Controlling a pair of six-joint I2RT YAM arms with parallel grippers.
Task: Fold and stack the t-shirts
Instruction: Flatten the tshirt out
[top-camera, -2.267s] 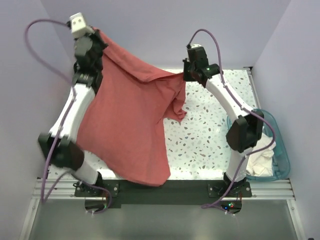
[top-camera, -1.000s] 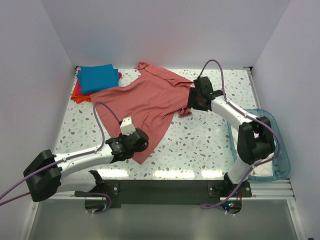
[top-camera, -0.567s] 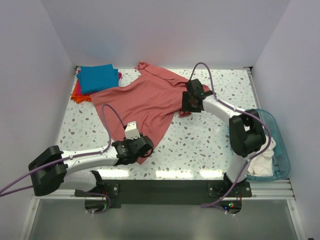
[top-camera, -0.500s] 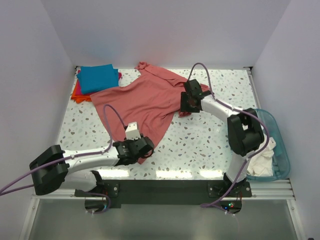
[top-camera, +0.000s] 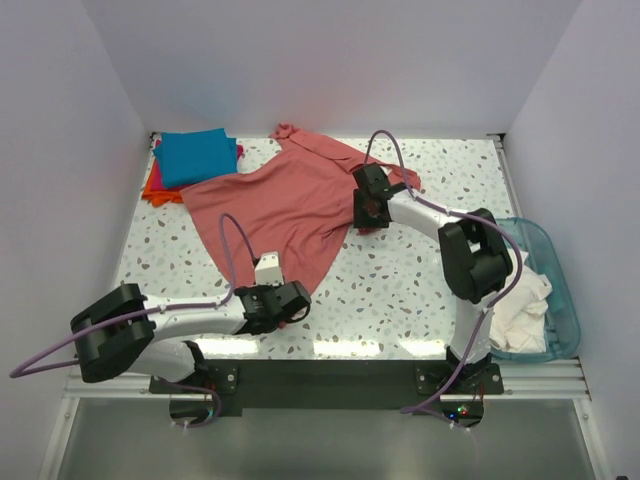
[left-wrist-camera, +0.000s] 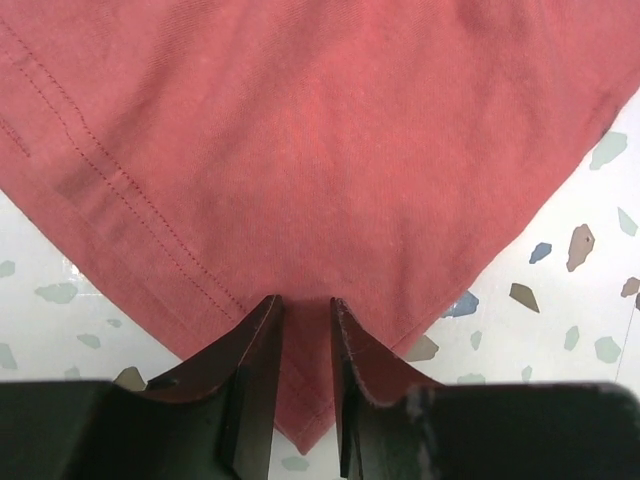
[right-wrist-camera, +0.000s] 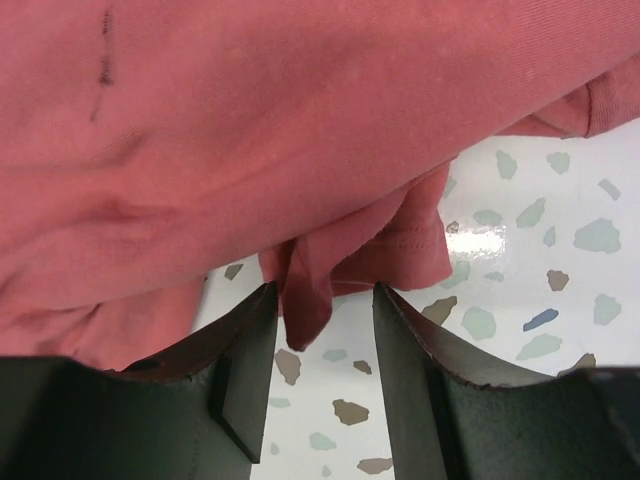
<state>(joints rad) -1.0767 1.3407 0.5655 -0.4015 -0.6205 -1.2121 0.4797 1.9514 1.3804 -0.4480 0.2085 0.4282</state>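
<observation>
The large salmon-red t-shirt (top-camera: 280, 205) lies spread, rumpled, across the middle of the table. My left gripper (top-camera: 290, 300) sits low over its near corner. In the left wrist view the gripper (left-wrist-camera: 305, 310) has its jaws a little apart, astride the flat hem corner of the shirt (left-wrist-camera: 300, 150). My right gripper (top-camera: 365, 215) is at the shirt's right edge. In the right wrist view it (right-wrist-camera: 320, 300) is open, with a bunched fold of the shirt (right-wrist-camera: 250, 120) lying between the jaws. The folded teal-blue t-shirt (top-camera: 197, 155) tops a stack over the orange one (top-camera: 158, 190) at the back left. The magenta one is mostly hidden.
A translucent blue tub (top-camera: 562, 300) holding white cloth (top-camera: 520, 310) stands at the right edge. Speckled tabletop (top-camera: 420, 280) shows to the right of the shirt. Walls close in the left, back and right.
The shirt, held up in the air by both grippers before, now lies on the table. The left gripper slid nearer and right to the corner; the right gripper slid left along the edge.
</observation>
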